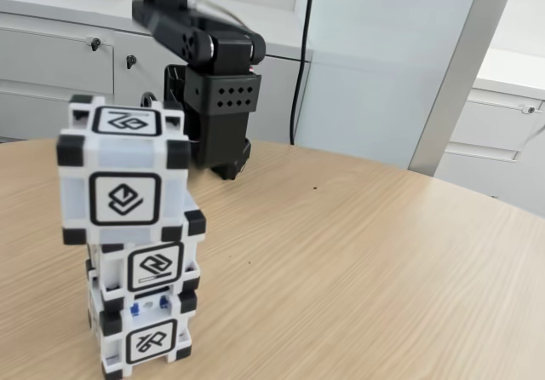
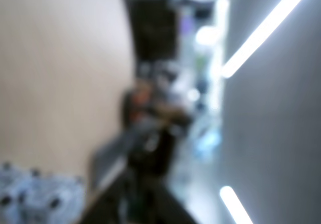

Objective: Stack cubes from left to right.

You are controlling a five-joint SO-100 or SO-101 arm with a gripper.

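Since all three cubes are seen piled into one column near the left edge of the fixed view, the stacking is judged to be at or near its end, with release done and withdrawal as the step in hand. The round wooden table carries the column at its near left, and grey cabinets and a white partition are seen behind it. The black arm is placed behind the stack, apart from it as far as can be judged; its fingertips are not made out, so whether the gripper is spread or closed cannot be told, and nothing is seen held. The top cube is set askew, overhanging the middle cube toward the left, and the bottom cube is topped by small blue parts. A straight backing-off is called for, since a brush against the overhanging top cube could topple the column. The wrist view is too blurred for detail; pale shapes at its lower left may be the cubes. A black cable hangs behind.
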